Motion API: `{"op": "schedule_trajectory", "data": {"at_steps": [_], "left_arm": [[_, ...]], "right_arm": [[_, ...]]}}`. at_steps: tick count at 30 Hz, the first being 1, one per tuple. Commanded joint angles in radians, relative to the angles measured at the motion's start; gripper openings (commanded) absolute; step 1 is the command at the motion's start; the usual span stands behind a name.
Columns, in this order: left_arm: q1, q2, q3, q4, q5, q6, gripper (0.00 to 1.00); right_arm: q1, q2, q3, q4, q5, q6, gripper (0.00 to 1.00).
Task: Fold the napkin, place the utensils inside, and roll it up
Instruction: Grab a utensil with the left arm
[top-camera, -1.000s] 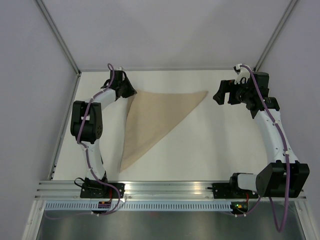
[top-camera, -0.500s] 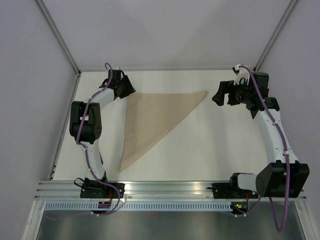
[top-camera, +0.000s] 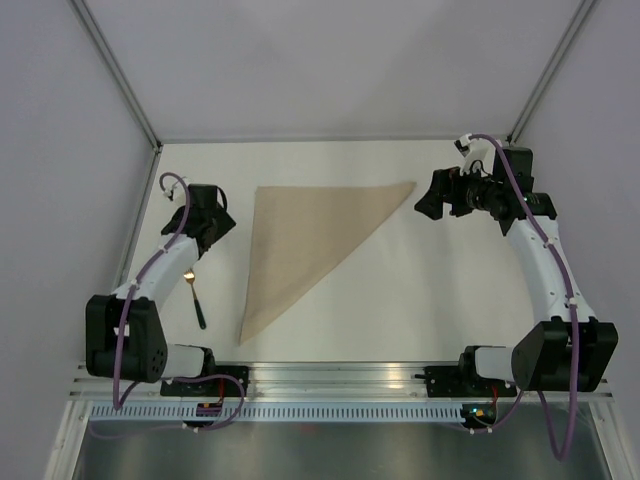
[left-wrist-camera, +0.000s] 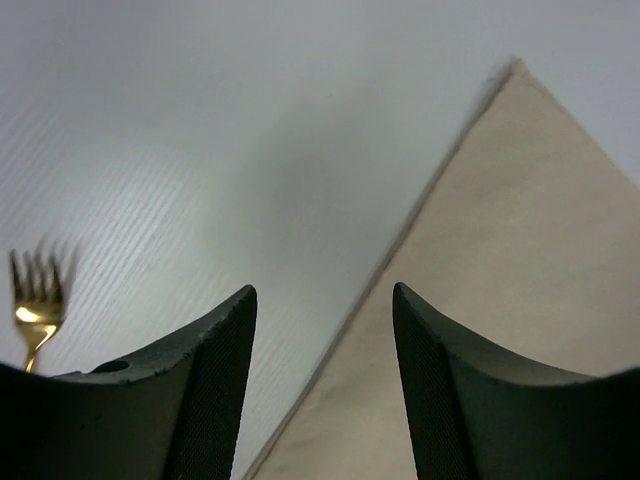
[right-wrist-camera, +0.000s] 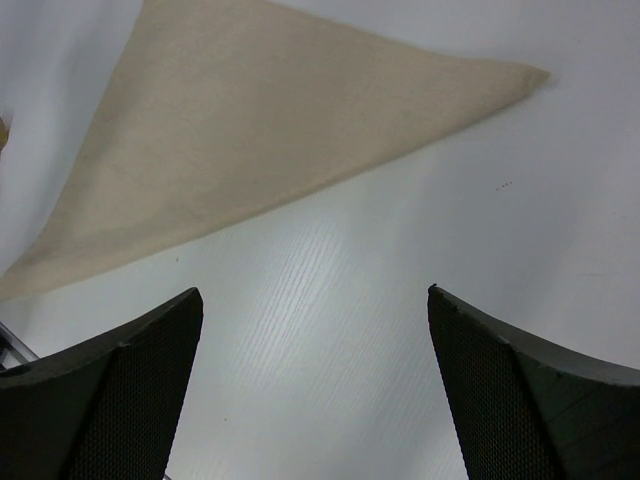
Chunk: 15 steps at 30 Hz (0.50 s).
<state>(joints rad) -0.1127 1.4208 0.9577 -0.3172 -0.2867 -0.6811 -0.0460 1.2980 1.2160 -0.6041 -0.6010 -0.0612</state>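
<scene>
Jaws on both grippers stand spread, with nothing between them. In the overhead view the left gripper (top-camera: 215, 225) sits at centre left of the frame, just beside the upper left corner of the napkin (top-camera: 300, 235). It is held above the table (top-camera: 400, 300), not touching it.

The napkin lies flat at the centre of the frame, folded into a triangle. One point is at the upper left, one at the upper right and one at the lower left.

The right gripper (top-camera: 428, 203) is at the upper right, just beside the napkin's right point and clear of it.

One fork (top-camera: 193, 292), with a gold head and a dark handle, lies on the table at the lower left, apart from the napkin's left edge and below the left gripper.

In the left wrist view the napkin's edge runs diagonally from the upper right toward the gap between the fingers (left-wrist-camera: 200, 400). The fork's tines show blurred at the lower left.

In the right wrist view the napkin fills the upper part of the frame, above the bare table.
</scene>
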Motion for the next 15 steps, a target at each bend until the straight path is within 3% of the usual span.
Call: {"op": "schedule_trajectory", "data": {"at_steps": [1,10,15], "left_arm": [[0.008,-0.118,-0.112,-0.153,-0.15,-0.13,0.62],[0.051,-0.164,-0.174,-0.374,-0.216,-0.192,0.64],[0.11,-0.172,-0.2,-0.404,-0.197,-0.153,0.65]], "right_arm": [[0.008,0.038,0.005,-0.007,-0.065,-0.055,0.98],[0.008,0.096,-0.038,0.029,-0.098,-0.091,0.98],[0.006,0.107,-0.059,0.046,-0.106,-0.092,0.98]]}}
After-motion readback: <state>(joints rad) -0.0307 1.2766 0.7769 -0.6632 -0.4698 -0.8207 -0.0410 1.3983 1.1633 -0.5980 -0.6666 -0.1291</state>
